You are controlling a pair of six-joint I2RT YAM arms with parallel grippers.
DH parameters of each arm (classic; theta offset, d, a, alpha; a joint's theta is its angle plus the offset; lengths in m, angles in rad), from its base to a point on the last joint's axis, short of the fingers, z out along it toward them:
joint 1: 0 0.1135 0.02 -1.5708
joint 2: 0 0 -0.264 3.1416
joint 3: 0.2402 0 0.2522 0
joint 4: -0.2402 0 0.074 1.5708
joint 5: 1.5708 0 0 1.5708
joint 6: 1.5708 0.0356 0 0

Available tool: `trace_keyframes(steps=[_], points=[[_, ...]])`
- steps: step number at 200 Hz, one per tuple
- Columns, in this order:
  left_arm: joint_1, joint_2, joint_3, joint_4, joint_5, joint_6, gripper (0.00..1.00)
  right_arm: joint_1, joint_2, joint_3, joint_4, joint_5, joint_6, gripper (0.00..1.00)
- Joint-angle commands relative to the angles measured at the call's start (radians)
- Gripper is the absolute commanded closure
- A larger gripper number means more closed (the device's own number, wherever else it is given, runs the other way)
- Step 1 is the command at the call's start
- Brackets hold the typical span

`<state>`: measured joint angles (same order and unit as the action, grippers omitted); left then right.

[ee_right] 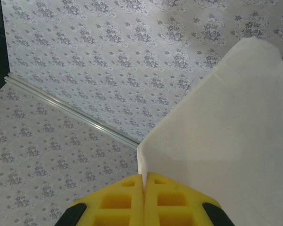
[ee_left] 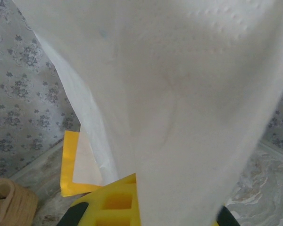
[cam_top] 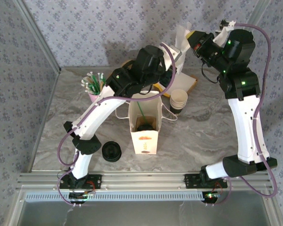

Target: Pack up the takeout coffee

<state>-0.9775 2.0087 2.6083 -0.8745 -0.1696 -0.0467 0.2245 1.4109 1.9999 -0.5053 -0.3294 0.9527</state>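
Up high, the right pincer (ee_right: 144,188) pinches a white napkin (ee_right: 226,141) by its edge; the left pincer (ee_left: 144,197) is clamped on it too.

Grey floral wallpaper (cam_top: 108,23) walls, marbled grey tabletop (cam_top: 203,136), aluminium rail (cam_top: 146,179) along near edge

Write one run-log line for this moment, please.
left gripper: shut on white napkin | right gripper: shut on white napkin | takeout coffee: inside paper bag
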Motion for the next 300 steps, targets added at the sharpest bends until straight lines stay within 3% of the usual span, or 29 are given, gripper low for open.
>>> trace_keyframes(steps=[1, 61, 109, 133, 157, 212, 244, 276, 300], points=[[-0.003, -0.006, 0.031, 0.026, -0.017, -0.007, 1.0, 0.0, -0.037, -0.008, -0.011, 0.006, -0.022, 1.0], [-0.003, -0.052, 0.027, -0.048, 0.036, 0.024, 1.0, -0.065, -0.051, -0.006, -0.025, -0.008, -0.032, 0.95], [-0.003, -0.108, -0.01, -0.14, -0.034, 0.087, 1.0, -0.127, -0.086, 0.004, -0.039, -0.034, -0.096, 0.59], [-0.003, -0.146, -0.03, -0.137, 0.007, 0.102, 1.0, -0.16, -0.104, 0.007, -0.052, -0.062, -0.164, 0.47], [-0.003, -0.173, -0.029, -0.149, 0.026, 0.122, 1.0, -0.193, -0.121, -0.007, -0.077, -0.126, -0.243, 0.43], [-0.003, -0.257, -0.118, -0.064, -0.203, 0.294, 1.0, -0.248, -0.169, -0.105, 0.0, -0.258, -0.261, 0.41], [-0.003, -0.28, -0.128, -0.029, -0.279, 0.373, 1.0, -0.249, -0.137, -0.091, -0.027, -0.306, -0.244, 0.39], [-0.003, -0.269, -0.087, -0.089, -0.397, 0.37, 1.0, -0.246, -0.121, -0.095, -0.134, -0.319, -0.251, 0.38], [-0.003, -0.273, -0.104, -0.095, -0.516, 0.367, 1.0, -0.234, -0.173, -0.195, -0.103, -0.325, -0.269, 0.39]])
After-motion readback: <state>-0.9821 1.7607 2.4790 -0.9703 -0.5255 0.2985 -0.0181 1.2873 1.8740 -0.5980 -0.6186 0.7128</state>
